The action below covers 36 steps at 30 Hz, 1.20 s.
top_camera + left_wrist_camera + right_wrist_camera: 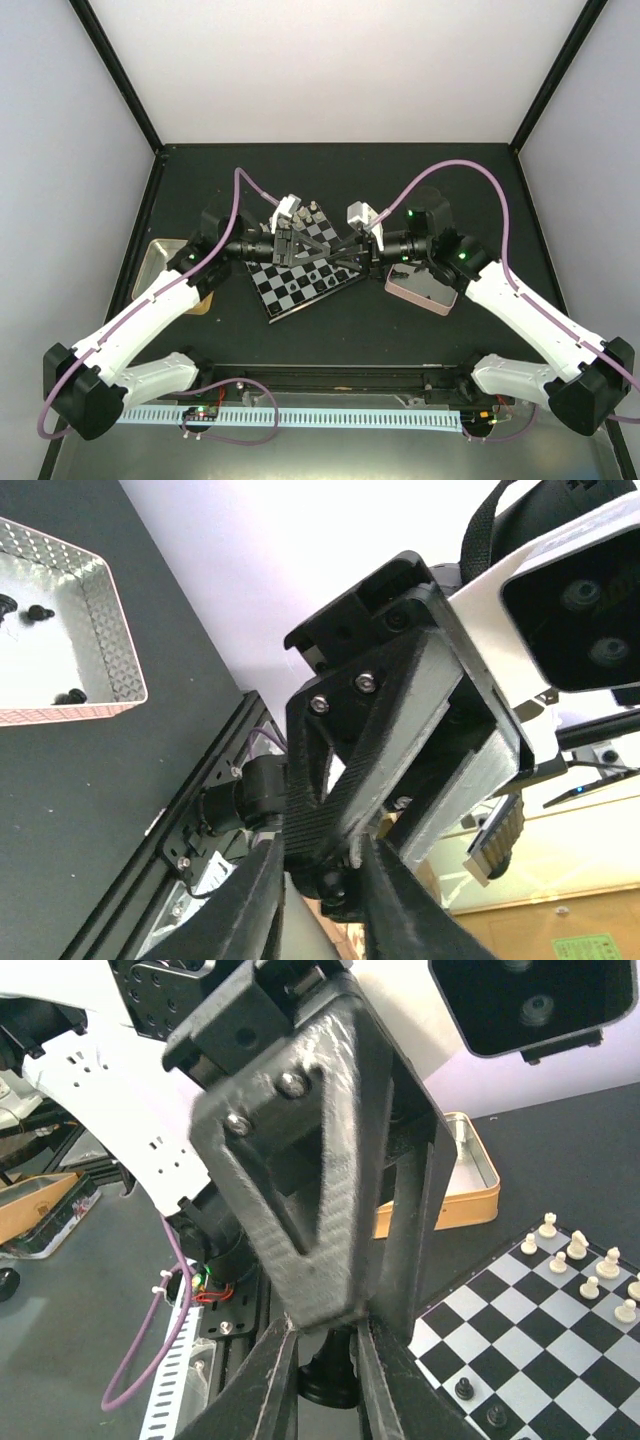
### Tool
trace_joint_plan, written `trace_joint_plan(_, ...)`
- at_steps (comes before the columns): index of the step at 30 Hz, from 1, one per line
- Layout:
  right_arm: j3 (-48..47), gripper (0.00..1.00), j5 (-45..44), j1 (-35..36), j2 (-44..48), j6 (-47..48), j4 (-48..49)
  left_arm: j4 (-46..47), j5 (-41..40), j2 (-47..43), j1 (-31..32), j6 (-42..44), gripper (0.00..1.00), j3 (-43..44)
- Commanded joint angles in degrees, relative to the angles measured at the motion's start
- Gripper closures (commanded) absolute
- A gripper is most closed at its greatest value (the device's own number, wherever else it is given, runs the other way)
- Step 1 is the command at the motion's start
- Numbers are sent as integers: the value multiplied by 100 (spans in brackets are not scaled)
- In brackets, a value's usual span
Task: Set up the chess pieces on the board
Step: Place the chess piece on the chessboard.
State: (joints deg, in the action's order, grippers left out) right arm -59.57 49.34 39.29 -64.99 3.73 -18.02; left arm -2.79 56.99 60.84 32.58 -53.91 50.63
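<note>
— Black tabletop [400,330], board [280,300] lying at its centre. What's over it?
— Tip to tip above it: my right gripper [326,1355], nearly closed, pinches a black piece [330,1382]; my left gripper [325,870], I cannot tell.

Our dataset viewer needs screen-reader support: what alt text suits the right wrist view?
The right gripper's fingers pinch what looks like a black chess piece at the bottom, with the left gripper looming above it. At right, a chessboard corner holds pale pieces and black ones; a tan-rimmed tray lies beyond.
</note>
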Motion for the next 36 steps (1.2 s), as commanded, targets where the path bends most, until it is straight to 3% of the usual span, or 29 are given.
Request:
trace_joint_plan(1, -139, 85, -339, 144, -110, 183, -123, 261, 163, 8, 38, -70, 84, 231)
trace_joint_plan(6, -156, 85, -526, 177, -171, 130, -71, 205, 177, 9, 37, -30, 95, 221)
trace_joint_plan(9, -138, 79, -690, 184, -170, 81, -65, 128, 132, -8, 34, 60, 98, 227)
trace_joint_plan(11, -111, 70, -824, 189, -137, -13, -58, -48, 36, -18, 34, 199, 99, 252)
trace_joint_plan(14, -40, 47, -1108, 184, -15, -182, -76, -563, -285, -27, -16, 617, 98, 306)
trace_joint_plan(18, 395, 35, -1780, 183, 326, -548, 124, -1729, -1240, -124, -172, 1469, 99, 380)
trace_joint_plan(25, 1205, 34, -3707, 184, 894, -1486, 514, -3371, -4060, -21, -159, 2513, 98, 388)
trace_joint_plan(31, 1554, 34, -5440, 179, 941, -2400, 590, -3569, -5105, 336, 209, 2569, 98, 132)
trace_joint_plan(36, 1740, 34, -6221, 184, 856, -3086, 576, -3648, -5549, 715, 514, 2569, 98, 22)
